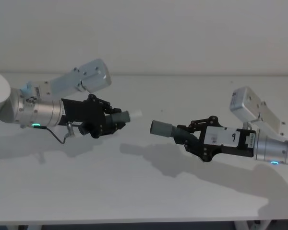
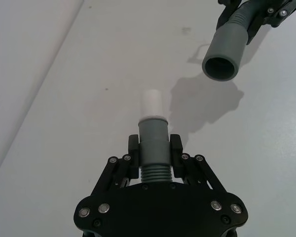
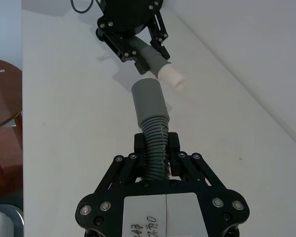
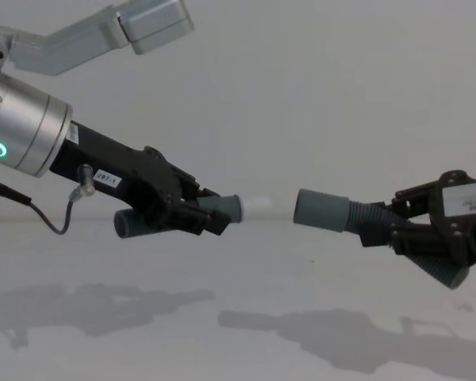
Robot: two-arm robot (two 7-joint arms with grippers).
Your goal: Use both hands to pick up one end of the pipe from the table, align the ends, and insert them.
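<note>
Left tool [image 1: 116, 120] is clamping the pipe piece with the white tip [image 1: 135, 114], right tool [image 1: 186, 135] is clamping the piece with the grey socket [image 1: 161, 128], both lifted clear above the desk [image 1: 144, 191], likely so the mouths can face each other for joining. Long axes are lying roughly level, tip pointing right and socket pointing left. A small gap is separating them, with the socket sitting slightly off line.

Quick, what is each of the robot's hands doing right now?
Left hand: shut on the pipe piece with the whitish tip, held above the table.
Right hand: shut on the pipe piece with the socket collar.
</note>
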